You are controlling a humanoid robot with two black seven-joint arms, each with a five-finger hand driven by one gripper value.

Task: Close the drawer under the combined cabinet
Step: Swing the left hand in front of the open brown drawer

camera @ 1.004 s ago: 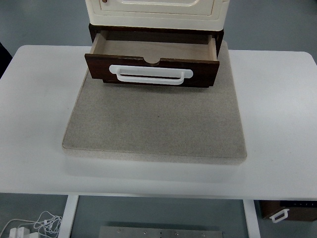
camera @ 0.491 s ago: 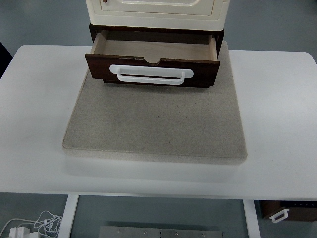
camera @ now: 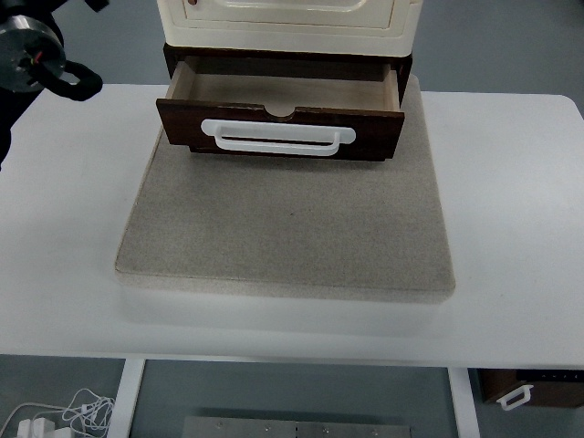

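Note:
A dark brown drawer (camera: 279,132) with a white bar handle (camera: 278,137) is pulled out from under a cream cabinet (camera: 287,18). The inside of the drawer (camera: 278,89) looks empty. My left arm (camera: 32,55) shows at the top left corner as a round metal joint and black parts, above the table's far left edge and well left of the drawer. It touches nothing. My right arm is out of view.
The cabinet stands at the back edge of a grey mat (camera: 287,228) on a white table (camera: 511,201). Below the table, white cables (camera: 64,411) lie at the bottom left and a brown box with a white handle (camera: 525,391) sits at the bottom right.
My left arm has come into view at the top left corner; before, no arm was in the picture. The drawer has not moved.

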